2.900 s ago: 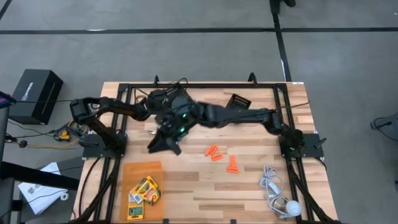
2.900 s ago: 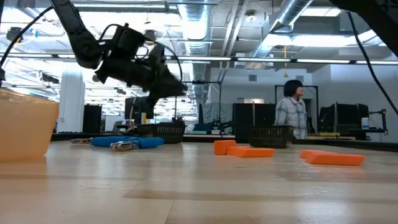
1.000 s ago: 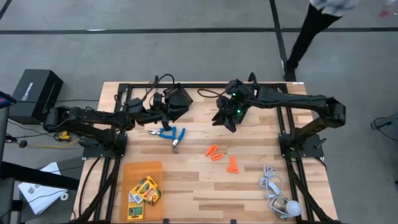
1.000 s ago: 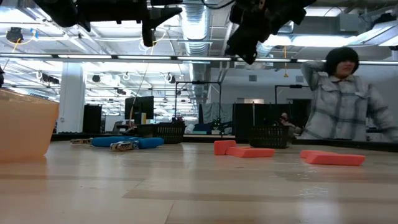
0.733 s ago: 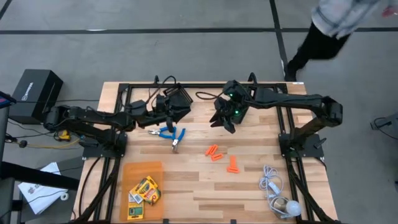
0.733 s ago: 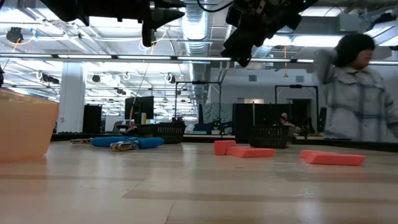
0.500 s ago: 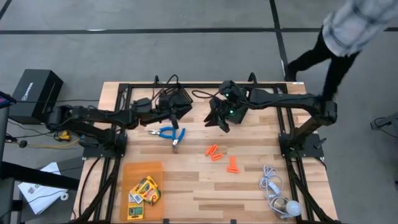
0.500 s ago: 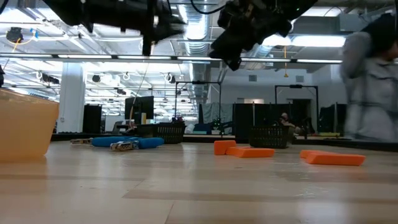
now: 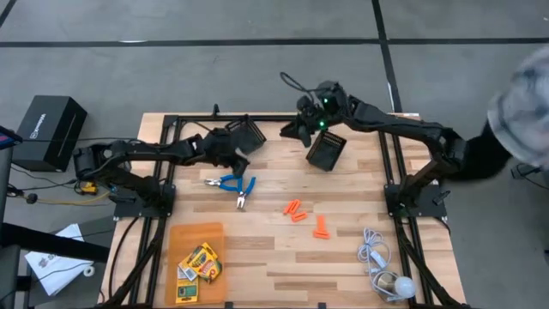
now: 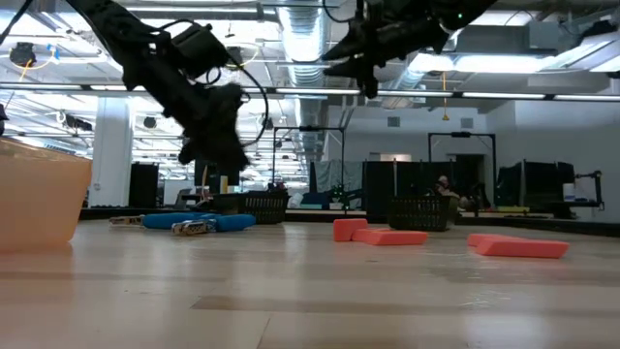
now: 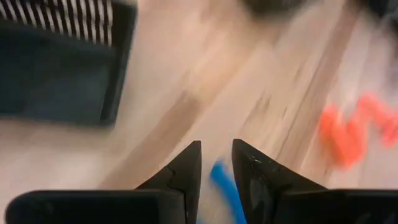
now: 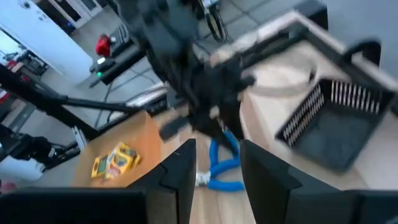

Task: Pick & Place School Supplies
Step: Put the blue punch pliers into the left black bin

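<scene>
Two blue-handled tools lie flat on the wood, left of centre, and show as well in the low view (image 10: 194, 222). Several stubby orange pieces (image 9: 296, 209) (image 9: 322, 227) lie to their right. Yellow-and-green crayon boxes (image 9: 199, 263) rest in an orange tray (image 9: 196, 232) at the near left. My left gripper (image 9: 233, 154) hangs tipped down just beyond the tools, its fingers a narrow gap apart (image 11: 216, 146), holding nothing. My right gripper (image 9: 300, 130) is high over the far edge, open (image 12: 217, 149) and empty.
Two black mesh bins stand toward the far edge (image 9: 245, 133) (image 9: 327, 148), one beside each gripper. A white cord with a round bulb (image 9: 383, 268) lies at the near right corner. A blurred person (image 9: 523, 94) is beyond the table's right side. Bare wood lies between tray and cord.
My right gripper has drawn back toward the far edge and come down, uncovering the right-hand bin. My left gripper has tipped from level to pointing down and dropped toward the blue-handled tools. The person behind the table has walked off to the right.
</scene>
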Motion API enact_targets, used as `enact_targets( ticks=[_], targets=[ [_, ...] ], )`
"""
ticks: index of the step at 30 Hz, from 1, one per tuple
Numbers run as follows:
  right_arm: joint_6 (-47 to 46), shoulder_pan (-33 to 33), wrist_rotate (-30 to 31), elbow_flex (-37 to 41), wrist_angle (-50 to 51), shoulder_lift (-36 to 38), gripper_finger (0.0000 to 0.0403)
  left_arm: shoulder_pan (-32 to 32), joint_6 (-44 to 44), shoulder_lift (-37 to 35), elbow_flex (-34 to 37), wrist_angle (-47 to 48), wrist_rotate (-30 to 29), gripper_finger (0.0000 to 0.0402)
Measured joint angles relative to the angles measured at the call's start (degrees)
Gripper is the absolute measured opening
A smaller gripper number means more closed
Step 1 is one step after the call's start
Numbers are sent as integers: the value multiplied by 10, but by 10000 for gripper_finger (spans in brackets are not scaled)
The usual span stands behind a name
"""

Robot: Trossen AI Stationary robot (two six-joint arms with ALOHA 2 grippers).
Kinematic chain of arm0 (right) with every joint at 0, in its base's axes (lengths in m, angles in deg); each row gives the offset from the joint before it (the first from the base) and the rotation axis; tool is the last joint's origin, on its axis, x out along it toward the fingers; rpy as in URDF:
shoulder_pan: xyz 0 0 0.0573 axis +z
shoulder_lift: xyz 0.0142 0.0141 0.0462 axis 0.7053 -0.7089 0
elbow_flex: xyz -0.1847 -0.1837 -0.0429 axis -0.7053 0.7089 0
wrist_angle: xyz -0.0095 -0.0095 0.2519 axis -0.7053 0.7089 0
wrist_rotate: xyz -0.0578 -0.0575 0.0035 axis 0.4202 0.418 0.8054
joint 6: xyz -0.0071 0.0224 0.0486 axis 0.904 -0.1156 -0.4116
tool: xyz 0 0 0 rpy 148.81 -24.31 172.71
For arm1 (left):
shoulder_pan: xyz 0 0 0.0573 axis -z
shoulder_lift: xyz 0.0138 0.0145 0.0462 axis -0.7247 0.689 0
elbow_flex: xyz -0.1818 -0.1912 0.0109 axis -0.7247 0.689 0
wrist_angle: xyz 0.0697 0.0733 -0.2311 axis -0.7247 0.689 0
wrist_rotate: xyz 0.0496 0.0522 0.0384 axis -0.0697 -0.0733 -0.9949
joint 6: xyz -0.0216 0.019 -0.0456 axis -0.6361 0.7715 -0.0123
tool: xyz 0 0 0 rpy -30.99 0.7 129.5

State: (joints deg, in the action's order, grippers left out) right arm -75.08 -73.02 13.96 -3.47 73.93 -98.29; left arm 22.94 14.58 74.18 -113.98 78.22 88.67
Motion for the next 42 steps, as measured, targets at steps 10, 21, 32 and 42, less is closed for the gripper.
enact_targets(
  ticks=[10, 21, 32, 42],
  targets=[
    [58, -39, -78, -49, 2, 1, 116, 13, 309, -16, -8, 105, 4, 85],
    [71, -57, -101, -54, 2, 1, 116, 9, 368, -13, -9, 201, 4, 85],
    [76, -57, -106, -54, 1, 1, 116, 9, 313, -13, -9, 203, 4, 128],
    [74, -56, -116, -54, 1, 1, 116, 9, 316, -10, -1, 203, -18, 191]
  ],
)
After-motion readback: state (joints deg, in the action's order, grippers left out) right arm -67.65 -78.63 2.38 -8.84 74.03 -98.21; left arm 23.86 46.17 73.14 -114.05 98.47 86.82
